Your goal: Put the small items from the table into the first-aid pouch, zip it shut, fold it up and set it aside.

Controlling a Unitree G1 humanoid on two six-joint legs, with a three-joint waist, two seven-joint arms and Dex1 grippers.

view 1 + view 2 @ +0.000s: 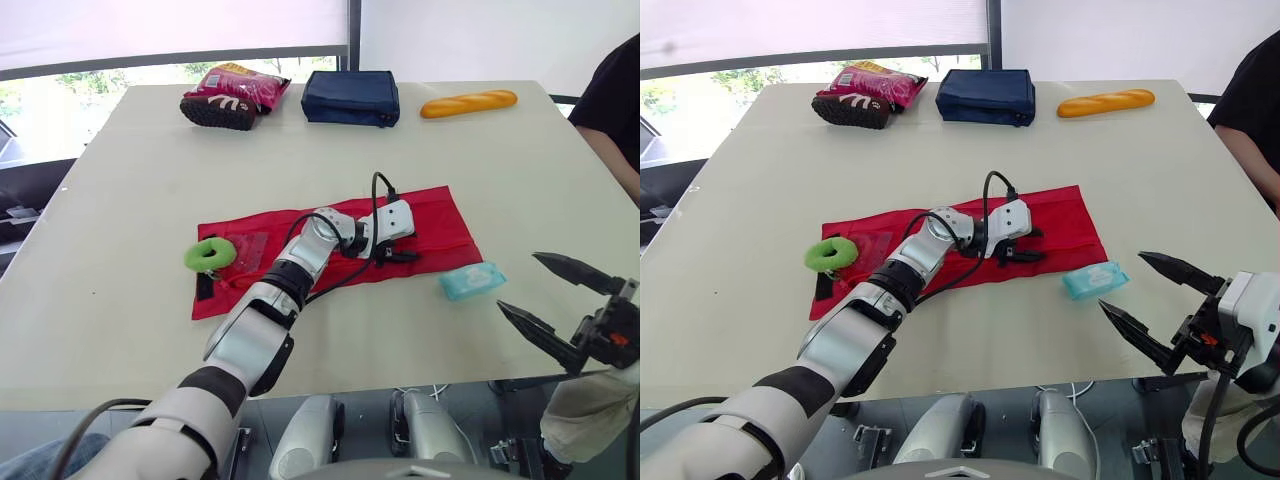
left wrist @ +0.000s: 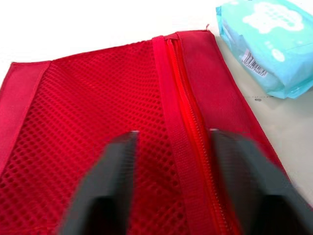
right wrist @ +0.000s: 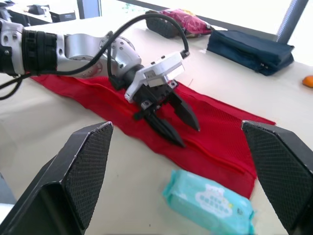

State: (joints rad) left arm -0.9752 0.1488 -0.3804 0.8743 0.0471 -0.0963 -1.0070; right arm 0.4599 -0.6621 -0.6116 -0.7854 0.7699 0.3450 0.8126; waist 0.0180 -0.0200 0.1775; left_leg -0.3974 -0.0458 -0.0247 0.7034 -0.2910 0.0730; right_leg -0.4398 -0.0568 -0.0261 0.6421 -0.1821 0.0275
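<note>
The red first-aid pouch [image 1: 300, 250] lies unfolded flat in the middle of the table, mesh side up. Its zipper [image 2: 193, 142] runs along the edge nearest me. My left gripper [image 1: 408, 248] hovers low over the pouch's right part, open and empty, its fingers straddling the zipper band. A light blue wipes pack [image 1: 472, 281] rests on the table just off the pouch's right front corner. A green ring [image 1: 209, 254] sits on the pouch's left end. My right gripper [image 1: 518, 281] is open and empty at the front right, apart from the wipes pack.
At the far edge lie a pink snack bag [image 1: 240, 85] on a dark brown item [image 1: 217, 111], a navy case [image 1: 351, 97] and a bread loaf [image 1: 468, 103]. A person's arm [image 1: 618, 100] is at the right edge. A small black strip [image 1: 205, 287] lies by the green ring.
</note>
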